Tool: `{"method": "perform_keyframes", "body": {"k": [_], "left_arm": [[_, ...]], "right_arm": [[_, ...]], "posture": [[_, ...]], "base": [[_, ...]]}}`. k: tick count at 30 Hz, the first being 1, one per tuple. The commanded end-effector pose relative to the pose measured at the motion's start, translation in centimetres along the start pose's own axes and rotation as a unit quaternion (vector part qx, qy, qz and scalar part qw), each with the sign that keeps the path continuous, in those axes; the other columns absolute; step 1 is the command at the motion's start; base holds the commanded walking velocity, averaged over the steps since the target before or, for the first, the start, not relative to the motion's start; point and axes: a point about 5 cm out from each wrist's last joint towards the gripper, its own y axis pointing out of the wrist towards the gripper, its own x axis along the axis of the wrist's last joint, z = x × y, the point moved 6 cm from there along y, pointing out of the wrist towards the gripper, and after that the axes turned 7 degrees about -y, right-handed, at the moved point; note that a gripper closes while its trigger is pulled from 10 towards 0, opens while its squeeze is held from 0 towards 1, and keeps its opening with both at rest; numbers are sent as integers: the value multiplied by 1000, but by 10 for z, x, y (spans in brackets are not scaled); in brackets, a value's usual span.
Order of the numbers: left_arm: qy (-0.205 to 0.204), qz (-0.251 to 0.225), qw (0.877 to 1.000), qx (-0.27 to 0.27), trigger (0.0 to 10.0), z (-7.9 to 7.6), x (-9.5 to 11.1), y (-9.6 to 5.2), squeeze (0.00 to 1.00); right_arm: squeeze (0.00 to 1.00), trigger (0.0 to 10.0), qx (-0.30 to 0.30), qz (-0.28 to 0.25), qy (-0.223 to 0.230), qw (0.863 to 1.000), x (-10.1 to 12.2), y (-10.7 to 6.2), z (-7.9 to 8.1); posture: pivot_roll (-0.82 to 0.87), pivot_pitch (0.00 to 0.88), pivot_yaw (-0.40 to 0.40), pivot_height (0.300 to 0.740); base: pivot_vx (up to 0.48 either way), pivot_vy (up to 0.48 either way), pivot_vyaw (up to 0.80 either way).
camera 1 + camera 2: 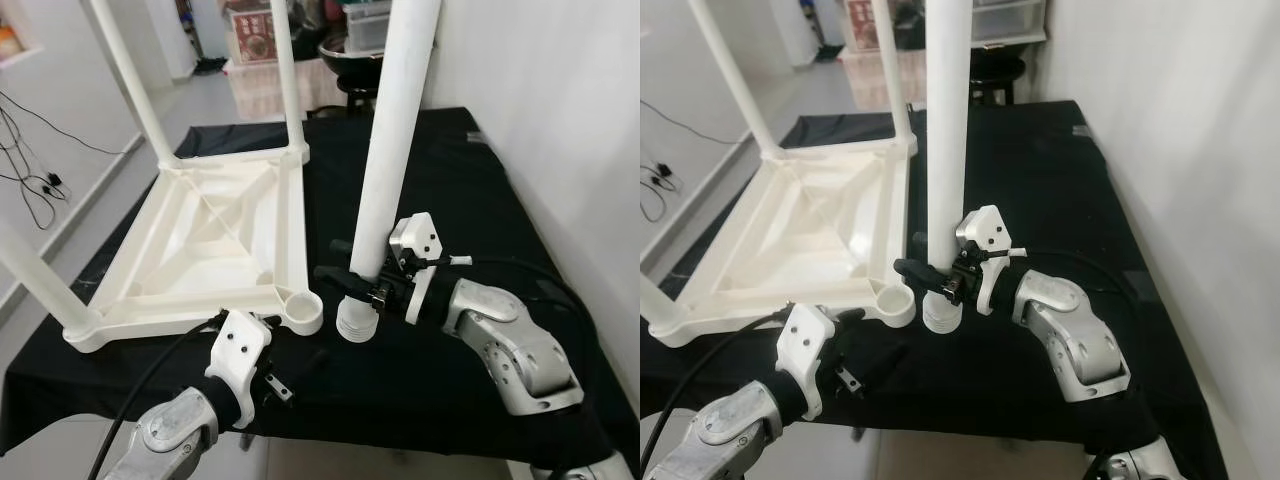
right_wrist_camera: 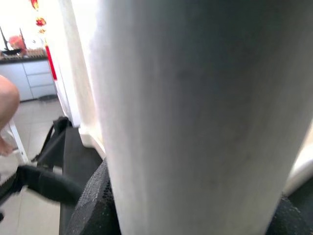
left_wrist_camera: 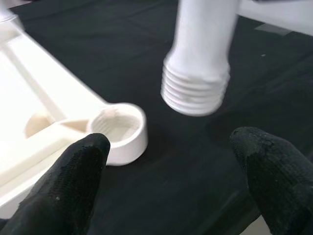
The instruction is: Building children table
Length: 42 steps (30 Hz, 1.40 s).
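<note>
Nearest the camera, the left pincer (image 1: 300, 362) is wide open down at the black tabletop (image 1: 440, 170), just before the empty corner socket (image 1: 302, 312) of the upturned white table (image 1: 215, 245). Right pincer (image 1: 925, 278) grips the fourth leg (image 1: 392, 150) upright, its threaded end beside that socket. This plastic probably is light, stiff and smooth; hold it low. No writing is readable

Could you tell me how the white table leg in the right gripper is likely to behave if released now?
The table leg looks like rigid, probably light plastic. Tall and narrow, upright beside the empty socket, it would likely topple if the right gripper let go, then roll on the black cloth.
</note>
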Motion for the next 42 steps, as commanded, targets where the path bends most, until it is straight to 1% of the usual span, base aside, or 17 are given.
{"method": "perform_keyframes", "body": {"k": [1,6,12,14,16,20,22,25,27,29,31,32,33,36,39,41,42], "left_arm": [[10,5,1000,17,10000,6,-1,-4,0],[25,-6,999,41,10000,14,2,-7,0],[29,-4,998,54,10000,18,1,-9,0],[25,2,999,45,10000,13,-1,-11,0],[19,7,999,37,10000,8,-3,-15,0],[16,7,999,38,10000,5,-4,-17,0],[11,4,999,40,10000,2,-3,-20,0],[7,1,999,43,10000,1,-3,-21,0],[-4,-3,999,42,10000,-2,-3,-25,0],[-5,-4,999,39,10000,-4,-3,-27,0],[-17,-12,999,30,10000,-7,-2,-30,0],[-17,-12,999,30,10000,-7,-2,-30,0],[-25,-15,999,23,10000,-8,-1,-32,0],[-29,-16,999,18,10000,-9,-1,-33,0],[-34,-17,999,1,10000,-13,1,-35,0],[-34,-17,999,1,10000,-13,1,-35,0],[-40,-17,999,-9,10000,-15,1,-36,0]], "right_arm": [[0,10000,1,-12,-2,1000,6,7,2],[0,10000,-19,-18,-1,1000,7,8,-4],[0,10000,-8,-15,-8,1000,7,10,-4],[0,10000,17,-23,-8,1000,12,9,-5],[0,10000,32,-28,-6,999,14,8,-11],[0,10000,34,-28,-8,999,14,9,-18],[0,10000,27,-31,-14,999,16,11,-30],[0,10000,24,-34,-16,999,19,12,-37],[0,10000,36,-47,-22,998,29,5,-48],[0,10000,47,-53,-24,997,33,1,-50],[0,10000,86,-37,-40,995,33,-13,-49],[0,10000,86,-37,-40,995,33,-13,-49],[0,10000,106,-29,-41,993,34,-22,-48],[0,10000,119,-25,-39,992,34,-28,-48],[0,10000,152,-19,-36,988,37,-42,-45],[0,10000,152,-19,-36,988,37,-42,-45],[0,10000,167,-10,-37,985,35,-48,-43]], "posture": [[-34,82,41,740],[-30,80,47,740],[-28,77,51,740],[-28,79,55,740],[-24,86,56,740],[-16,98,54,740],[0,118,52,740],[2,121,52,740],[23,150,44,740],[23,150,44,740],[32,165,47,740],[32,165,47,740],[34,177,55,740],[35,179,56,740],[35,192,69,740],[35,192,69,740],[31,200,76,740]], "base": [[0,0,0],[0,0,0],[0,0,800],[0,0,800],[0,0,800],[0,0,800],[0,0,219],[0,0,0],[0,0,0],[0,0,0],[0,0,0],[0,0,0],[0,0,0],[0,0,0],[0,0,0],[0,0,0],[0,0,0]]}}
